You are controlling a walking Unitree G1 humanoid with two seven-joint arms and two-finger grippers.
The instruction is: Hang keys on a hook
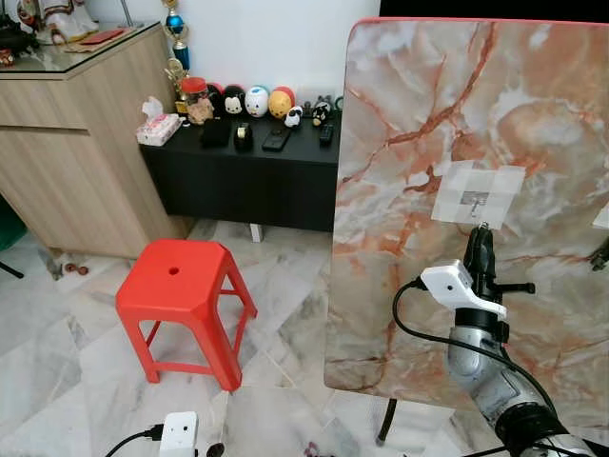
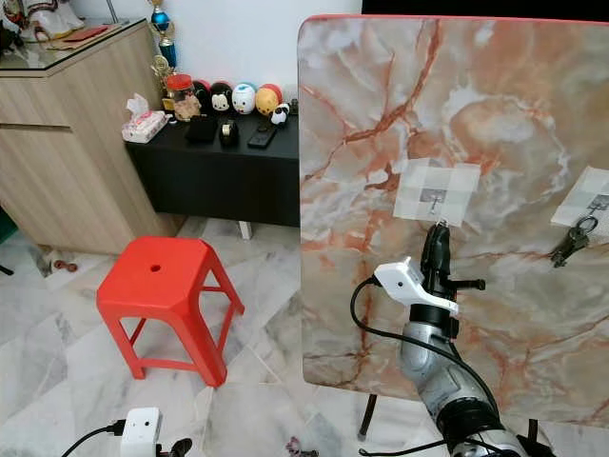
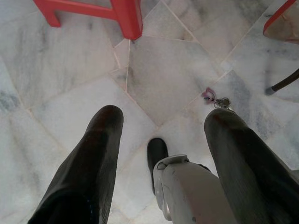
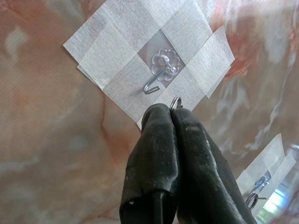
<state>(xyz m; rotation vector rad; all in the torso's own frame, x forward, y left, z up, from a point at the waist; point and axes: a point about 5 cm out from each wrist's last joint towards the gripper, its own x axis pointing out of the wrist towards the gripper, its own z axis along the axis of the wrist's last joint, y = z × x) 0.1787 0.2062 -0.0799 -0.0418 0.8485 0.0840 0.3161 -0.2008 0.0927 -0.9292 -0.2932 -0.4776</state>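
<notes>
The key ring (image 4: 176,101) peeks out from the pinched-together fingertips of the right gripper (image 4: 172,113), just below the taped hook (image 4: 154,84) mid-panel on the upright marble tabletop (image 1: 400,143); the keys themselves are hidden, probably behind the fingers. The step in hand is the approach. Next, lift the ring over the hook's tip. The left gripper (image 3: 161,126) hangs open over the floor (image 3: 56,70).

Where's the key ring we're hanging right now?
The key ring is pinched at the right gripper fingertips, raised against the upright marble tabletop, just below the taped-on hook and not yet on it.
</notes>
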